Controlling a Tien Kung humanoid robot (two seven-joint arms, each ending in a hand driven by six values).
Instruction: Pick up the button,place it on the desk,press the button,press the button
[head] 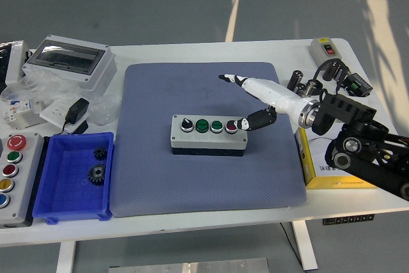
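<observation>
A grey button box (208,133) lies on the blue mat (153,177) near its middle. Its top carries a black knob, two green buttons and a red button (231,127) at the right end. My right hand (234,101) reaches in from the right and is open. Its white fingers (249,84) stretch out straight toward the upper left, above the mat and clear of the box. The black thumb (250,121) points at the box's right end, its tip right beside the red button; I cannot tell if it touches. The left arm is out of view.
A blue bin (64,206) holding gears sits left of the mat, next to a multi-button panel (14,177). A grey enclosure (70,61) and a charger (77,110) stand at the back left. On the right are a yellow box (329,174), black cylinders (299,81) and a small switch box (324,49).
</observation>
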